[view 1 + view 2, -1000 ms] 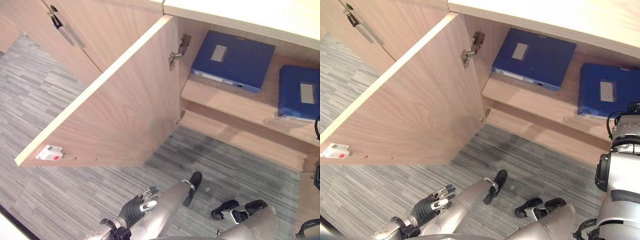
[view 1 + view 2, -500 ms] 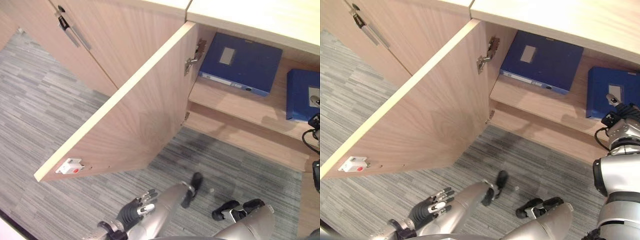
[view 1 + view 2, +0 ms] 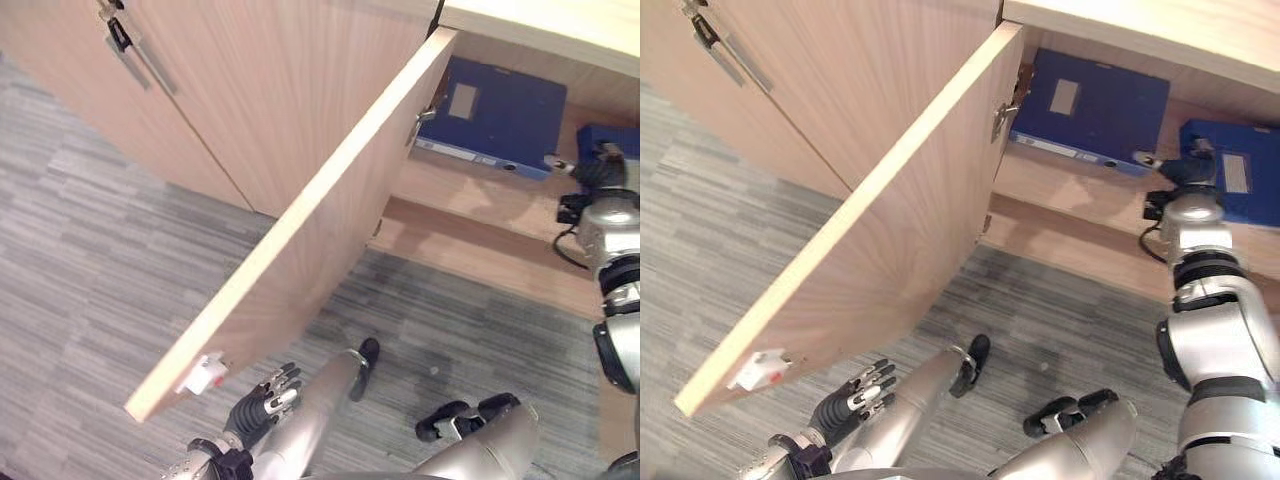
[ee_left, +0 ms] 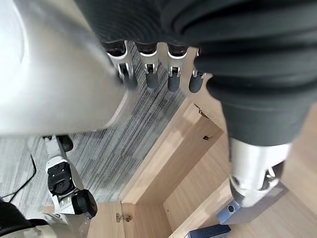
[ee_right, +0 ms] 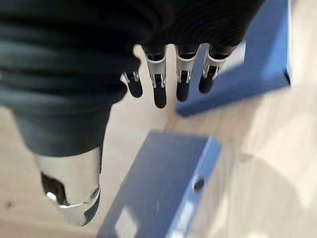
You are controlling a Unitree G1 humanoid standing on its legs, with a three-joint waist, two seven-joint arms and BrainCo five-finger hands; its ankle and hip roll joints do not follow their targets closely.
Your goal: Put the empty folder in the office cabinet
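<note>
Nearest, we are hanging our left hand [image 3: 852, 396] low, fingers relaxed. Farther in, our right hand [image 3: 1181, 172], fingers loosely straight, is hovering between two blue folders [image 3: 1092, 106] lying on the cabinet shelf [image 3: 1070, 195]. Next: withdrawing, probably.

Blue folder [image 3: 1240, 180] lies flat on open cabinet [image 3: 1080, 215] shelf.

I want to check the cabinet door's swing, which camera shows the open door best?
The right eye view: the whole open door shows, from hinge to latch corner. The left eye view shows it more edge-on, and the left wrist view shows part of it beyond the left hand.
</note>
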